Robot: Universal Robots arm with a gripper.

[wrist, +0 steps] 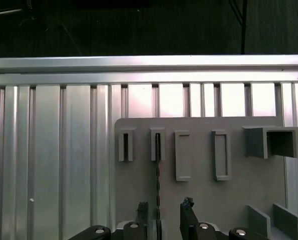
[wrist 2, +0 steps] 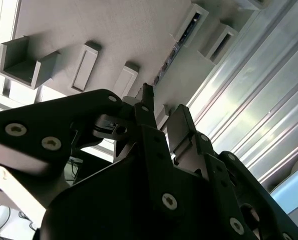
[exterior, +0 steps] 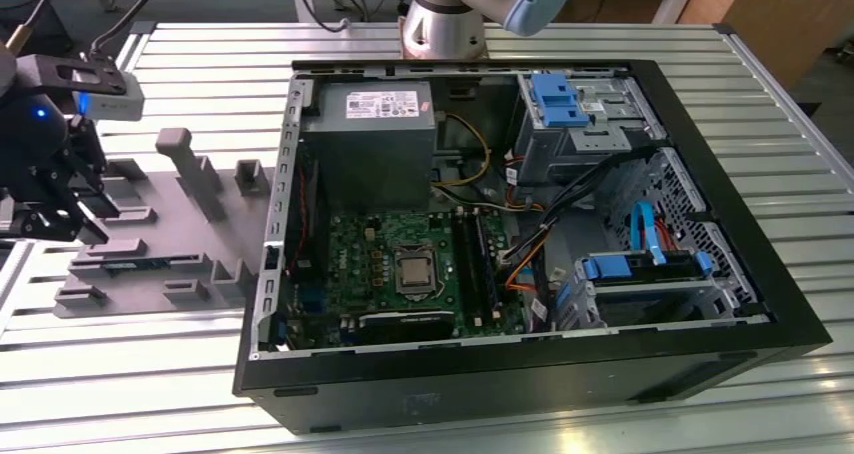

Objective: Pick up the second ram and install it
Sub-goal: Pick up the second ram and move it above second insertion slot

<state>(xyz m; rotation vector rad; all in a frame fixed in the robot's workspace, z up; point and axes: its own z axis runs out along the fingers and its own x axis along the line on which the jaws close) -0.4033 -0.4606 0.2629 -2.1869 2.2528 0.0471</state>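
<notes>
My fingers (wrist: 187,206) stand apart, above the second ram (wrist: 157,175). It stands on edge in the grey fixture (wrist: 239,200) on the tabletop (wrist: 53,150), so its flat faces are offered to my grip.

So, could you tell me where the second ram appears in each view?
Exterior view: cannot tell it apart near the gripper.
First wrist view: second ram runs from a slot toward the fingers.
Second wrist view: it lies beyond the fingers.
Landmark: grey fixture plate.
</notes>
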